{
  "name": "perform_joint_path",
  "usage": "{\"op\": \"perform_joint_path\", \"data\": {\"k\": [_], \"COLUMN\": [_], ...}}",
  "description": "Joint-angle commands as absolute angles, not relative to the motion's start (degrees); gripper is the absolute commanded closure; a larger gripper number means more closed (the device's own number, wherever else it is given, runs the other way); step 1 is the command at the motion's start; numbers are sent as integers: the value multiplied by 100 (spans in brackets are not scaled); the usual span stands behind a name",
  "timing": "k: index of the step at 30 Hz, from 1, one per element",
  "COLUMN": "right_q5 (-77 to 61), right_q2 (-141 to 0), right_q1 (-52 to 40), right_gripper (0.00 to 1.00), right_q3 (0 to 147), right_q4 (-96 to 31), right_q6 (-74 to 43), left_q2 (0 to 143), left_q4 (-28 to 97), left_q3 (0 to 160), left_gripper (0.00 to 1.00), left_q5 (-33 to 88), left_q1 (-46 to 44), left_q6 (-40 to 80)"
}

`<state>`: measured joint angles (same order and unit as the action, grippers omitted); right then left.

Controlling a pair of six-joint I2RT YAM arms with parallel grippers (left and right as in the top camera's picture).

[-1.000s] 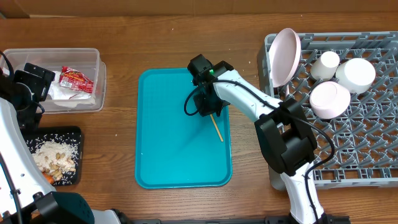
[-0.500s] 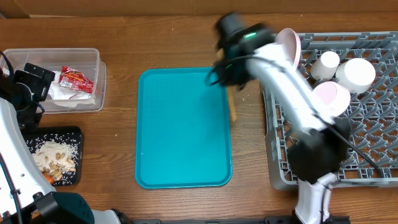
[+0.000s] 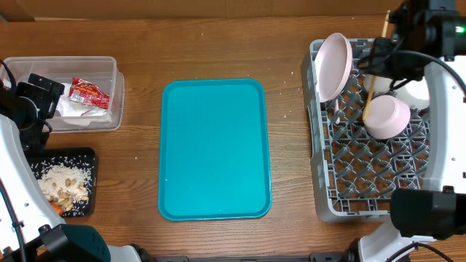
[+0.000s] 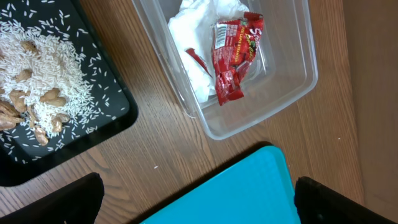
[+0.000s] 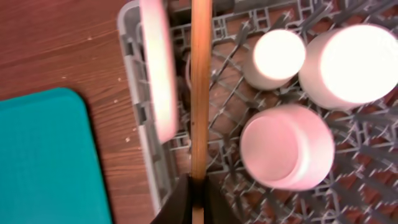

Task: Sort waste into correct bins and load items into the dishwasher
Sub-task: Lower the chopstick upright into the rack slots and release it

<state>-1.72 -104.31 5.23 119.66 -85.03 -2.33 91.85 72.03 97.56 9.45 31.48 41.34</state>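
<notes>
Over the dish rack [image 3: 364,182] the right arm [image 3: 445,109] has a wooden chopstick [image 5: 200,93] pinched near the middle in narrow jaws. The shaft runs out lengthwise above the rack's lattice, just beside the plate [image 5: 155,68], which stands on edge along the rack's side nearest the teal tray [image 3: 215,149]. I'd guess it is gripped near the middle so it can drop between the pegs without the jaws fouling the plate.

Deeper in the rack sit one bowl [image 5: 287,154], a second bowl [image 5: 351,56] and the cup [image 5: 280,53], apparently turned over to drain.

Well away from the rack, beyond the teal tray, the left arm [image 3: 14,167] hangs above the desk [image 3: 218,44] with its jaws wide and empty. Below it the clear tub [image 4: 292,93] keeps the snack wrapper [image 4: 233,59] and napkins [image 4: 193,28] apart from the rice [image 4: 43,68] on the black tray [image 4: 112,118]. The chopstick looks like the last thing to load.
</notes>
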Motion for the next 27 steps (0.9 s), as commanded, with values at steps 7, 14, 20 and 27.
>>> {"op": "perform_joint_path", "data": {"k": [7,14,20,27], "right_q5": [-440,-849,-932,-1085], "right_q2": [-10503,-10645,-10654,-10654], "right_q1": [801,794,794,794], "right_gripper": [96,96,96,81], "right_q3": [10783,9852,9771,9771], "right_q4": [-7487,-6652,-6600,-6661], "right_q6": [945,1098,1098,1094], "left_q2": [9161,9161,9161,9161], "left_q4": [7196,7196,7196,7196], "left_q3": [9808,9808,9808,9808], "left_gripper": [0,0,0,0], "left_q5": [947,947,947,947], "left_q1": [3107,3107,3107,3107], "left_q6": [4005,4005,4005,4005]}}
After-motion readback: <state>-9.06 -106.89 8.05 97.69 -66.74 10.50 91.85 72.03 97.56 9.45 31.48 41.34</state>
